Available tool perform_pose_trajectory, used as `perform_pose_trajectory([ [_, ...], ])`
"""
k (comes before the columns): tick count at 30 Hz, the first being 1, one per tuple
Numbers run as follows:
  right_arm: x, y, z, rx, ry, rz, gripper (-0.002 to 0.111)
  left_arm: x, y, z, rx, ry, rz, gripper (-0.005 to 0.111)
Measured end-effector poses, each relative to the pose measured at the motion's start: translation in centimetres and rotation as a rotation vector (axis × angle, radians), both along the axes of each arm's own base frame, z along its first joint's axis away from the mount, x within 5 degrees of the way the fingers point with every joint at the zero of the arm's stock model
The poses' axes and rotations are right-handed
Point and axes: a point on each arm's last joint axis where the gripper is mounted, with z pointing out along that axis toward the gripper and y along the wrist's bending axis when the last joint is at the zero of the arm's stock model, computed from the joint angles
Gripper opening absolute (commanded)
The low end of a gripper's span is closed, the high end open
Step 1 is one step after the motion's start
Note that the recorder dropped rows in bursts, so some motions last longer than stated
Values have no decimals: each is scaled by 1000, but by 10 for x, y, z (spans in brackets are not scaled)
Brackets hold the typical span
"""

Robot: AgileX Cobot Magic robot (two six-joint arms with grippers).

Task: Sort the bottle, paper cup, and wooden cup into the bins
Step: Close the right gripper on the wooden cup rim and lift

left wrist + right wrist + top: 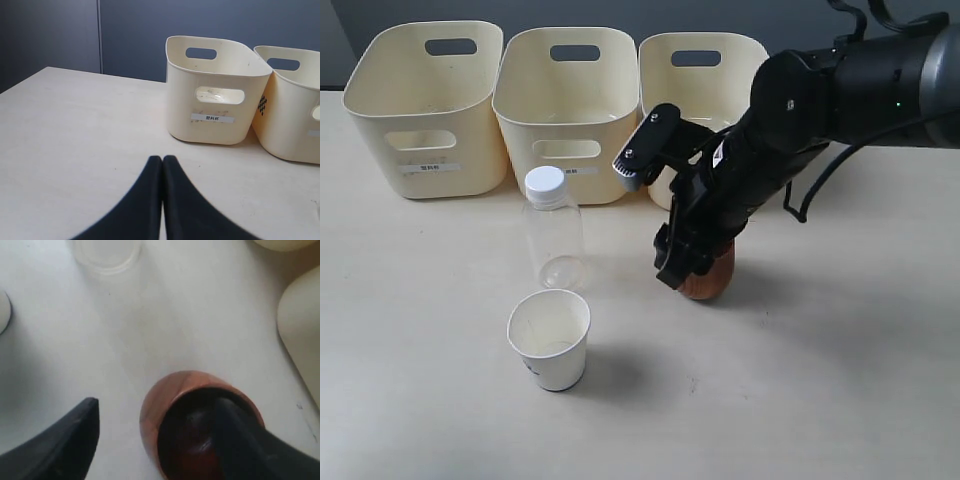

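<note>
The wooden cup stands upright on the table in front of the right bin. My right gripper is open and straddles its wall. In the right wrist view one finger sits inside the wooden cup, and the other stands outside, clear of the wall, on either side of the right gripper. The clear bottle with a white cap stands left of it, and the paper cup in front of the bottle. My left gripper is shut on nothing, low over bare table.
Three cream bins stand in a row at the back: left bin, middle bin and the right one. The left wrist view shows two bins. The bottle's base lies well to the left of the wooden cup.
</note>
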Motion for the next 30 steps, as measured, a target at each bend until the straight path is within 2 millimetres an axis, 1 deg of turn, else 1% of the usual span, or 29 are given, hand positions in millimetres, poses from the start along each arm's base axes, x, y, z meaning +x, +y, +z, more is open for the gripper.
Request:
perform_pose_trajectory([
  [8,4,1,-16,-30,15,5,62,0,0,0,0,0,0,0],
  [15,8,-2,-17,-59,-15,-24,62,0,0,0,0,0,0,0],
  [19,8,-2,-25,-84,11,-32,61,0,0,0,0,0,0,0],
  [20,8,-2,-28,-89,19,-32,55,0,0,0,0,0,0,0],
  [21,9,-2,-32,-97,27,-33,45,0,0,0,0,0,0,0],
  [23,9,-2,-36,-111,36,-27,2,0,0,0,0,0,0,0],
  [28,10,-4,-36,-139,15,-5,2,0,0,0,0,0,0,0],
  [29,10,-4,-34,-137,11,-6,1,0,0,0,0,0,0,0],
  [30,9,-5,-28,-129,-5,-6,0,0,0,0,0,0,0,0],
])
